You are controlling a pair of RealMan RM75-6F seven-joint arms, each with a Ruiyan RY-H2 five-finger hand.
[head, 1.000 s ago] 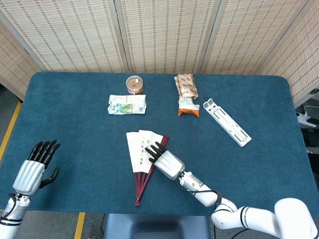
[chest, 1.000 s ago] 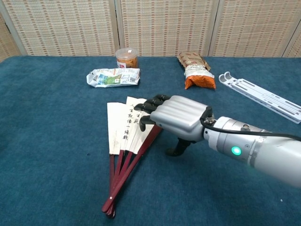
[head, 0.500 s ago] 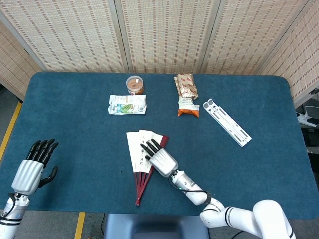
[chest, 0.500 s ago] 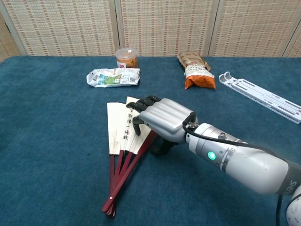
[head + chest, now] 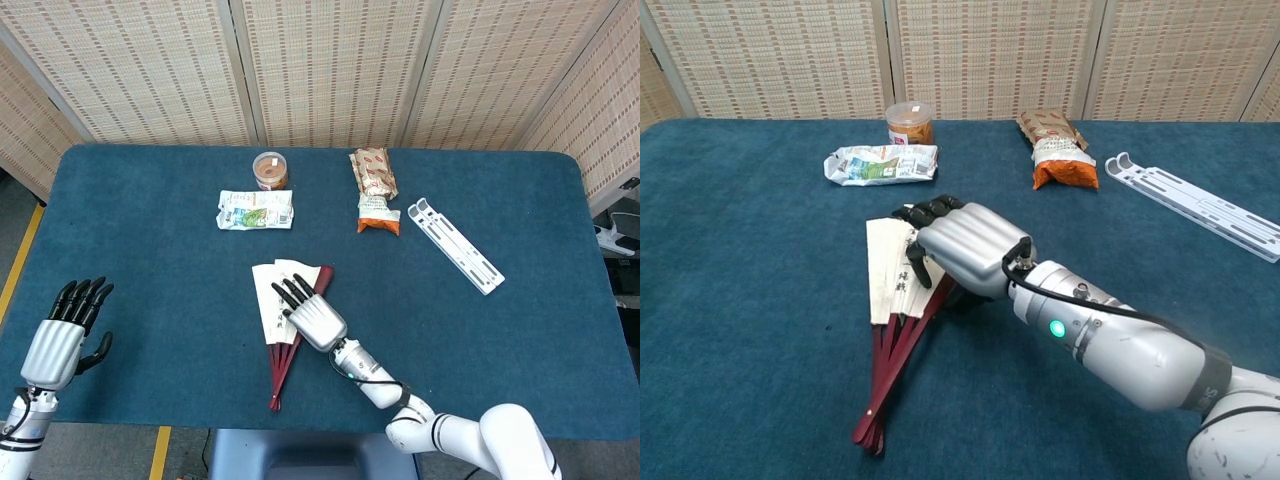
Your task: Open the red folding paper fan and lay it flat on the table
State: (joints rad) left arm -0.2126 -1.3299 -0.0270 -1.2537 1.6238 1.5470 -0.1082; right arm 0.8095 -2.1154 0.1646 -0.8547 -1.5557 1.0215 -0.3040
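- The fan (image 5: pixel 277 303), partly spread, lies just below the crumpled packet (image 5: pixel 256 210).
- My right hand (image 5: pixel 306 312) closes its fingers on its paper.
- My left hand (image 5: pixel 63 337) hovers released.
- Thin paper likely tears; better to push the stiff red ribs.

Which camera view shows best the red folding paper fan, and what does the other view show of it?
The head view: it shows from above the whole fan, from the paper leaves to the red ribs' pivot end, with the right hand closing on it. The chest view shows the fan obliquely, with the hand hiding its right part.
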